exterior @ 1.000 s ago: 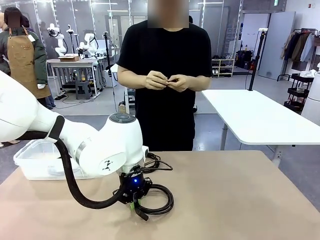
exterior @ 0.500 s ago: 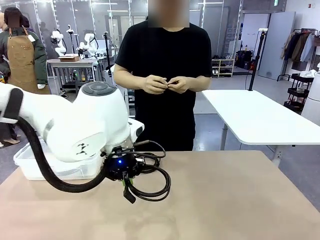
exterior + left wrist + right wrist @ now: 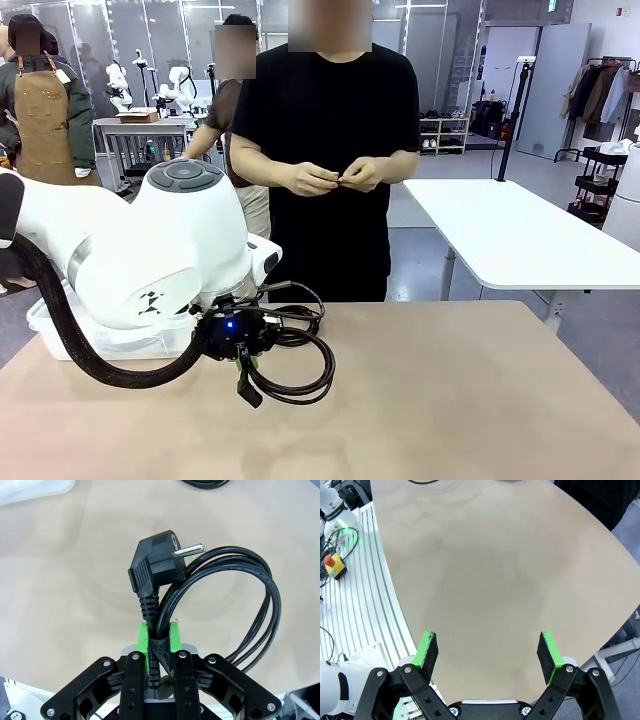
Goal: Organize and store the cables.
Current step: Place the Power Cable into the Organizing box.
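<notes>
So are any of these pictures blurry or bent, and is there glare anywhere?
Front view: sharp and evenly lit, with no harsh shadows on the table. Left wrist view: crisp up close, with a small glint on the metal pin of the cable plug. Right wrist view: the table edge bows from the wide lens, and there is no glare.

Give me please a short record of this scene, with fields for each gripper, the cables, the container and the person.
left gripper: shut on a coiled power cable near its tie band, with the coil hanging above the table
right gripper: open, holding nothing, over bare table
second cable: lying on the table beyond the held one
container: clear plastic bin on the table's left side
person: standing at the far side, hands together at the chest
</notes>
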Available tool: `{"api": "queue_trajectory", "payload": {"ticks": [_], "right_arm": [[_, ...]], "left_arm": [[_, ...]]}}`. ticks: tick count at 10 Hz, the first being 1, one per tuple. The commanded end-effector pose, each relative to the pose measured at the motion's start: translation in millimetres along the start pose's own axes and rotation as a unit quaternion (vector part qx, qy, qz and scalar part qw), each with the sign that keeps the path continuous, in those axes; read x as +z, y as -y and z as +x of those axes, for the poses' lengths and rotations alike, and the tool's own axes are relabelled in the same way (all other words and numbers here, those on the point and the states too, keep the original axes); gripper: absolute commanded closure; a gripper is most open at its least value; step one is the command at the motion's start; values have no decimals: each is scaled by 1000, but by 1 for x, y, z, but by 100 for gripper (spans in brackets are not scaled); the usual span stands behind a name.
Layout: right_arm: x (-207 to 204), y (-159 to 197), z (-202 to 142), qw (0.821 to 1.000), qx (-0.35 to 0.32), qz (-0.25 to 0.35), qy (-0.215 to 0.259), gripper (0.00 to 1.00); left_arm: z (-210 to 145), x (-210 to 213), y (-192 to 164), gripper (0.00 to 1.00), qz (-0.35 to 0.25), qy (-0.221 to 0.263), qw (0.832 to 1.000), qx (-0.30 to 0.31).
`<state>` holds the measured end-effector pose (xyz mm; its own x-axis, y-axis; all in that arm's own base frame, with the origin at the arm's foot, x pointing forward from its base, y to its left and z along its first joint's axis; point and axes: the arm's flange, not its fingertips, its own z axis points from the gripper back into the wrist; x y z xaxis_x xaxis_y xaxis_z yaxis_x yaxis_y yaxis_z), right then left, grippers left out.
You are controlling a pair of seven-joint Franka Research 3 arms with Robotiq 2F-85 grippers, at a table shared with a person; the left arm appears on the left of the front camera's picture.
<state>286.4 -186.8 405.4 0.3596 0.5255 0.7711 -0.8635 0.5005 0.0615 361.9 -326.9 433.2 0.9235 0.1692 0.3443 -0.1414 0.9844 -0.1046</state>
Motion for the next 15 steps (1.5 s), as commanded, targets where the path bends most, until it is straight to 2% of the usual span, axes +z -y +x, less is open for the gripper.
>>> {"api": "queue_trajectory", "payload": {"ticks": [1, 4, 5, 7, 10, 11, 14, 15], "right_arm": [[1, 1, 2, 1000, -2, -1, 8, 0], [1, 1, 2, 1000, -2, -1, 8, 0], [1, 1, 2, 1000, -2, -1, 8, 0], [1, 1, 2, 1000, -2, -1, 8, 0], [1, 1, 2, 1000, -2, -1, 8, 0], [1, 1, 2, 1000, -2, -1, 8, 0], [1, 1, 2, 1000, -2, -1, 8, 0], [1, 1, 2, 1000, -2, -1, 8, 0]], "left_arm": [[4, 1, 4, 100, -6, -3, 1000, 0], [4, 1, 4, 100, -6, -3, 1000, 0], [0, -1, 0, 81, 1, -1, 1000, 1], [39, 16, -31, 81, 7, 9, 1000, 10], [92, 29, -85, 81, -1, 4, 1000, -2], [116, 32, -113, 81, -17, 0, 1000, -18], [173, 43, -190, 81, -42, 7, 999, -3], [193, 43, -217, 81, -62, 2, 998, 19]]}}
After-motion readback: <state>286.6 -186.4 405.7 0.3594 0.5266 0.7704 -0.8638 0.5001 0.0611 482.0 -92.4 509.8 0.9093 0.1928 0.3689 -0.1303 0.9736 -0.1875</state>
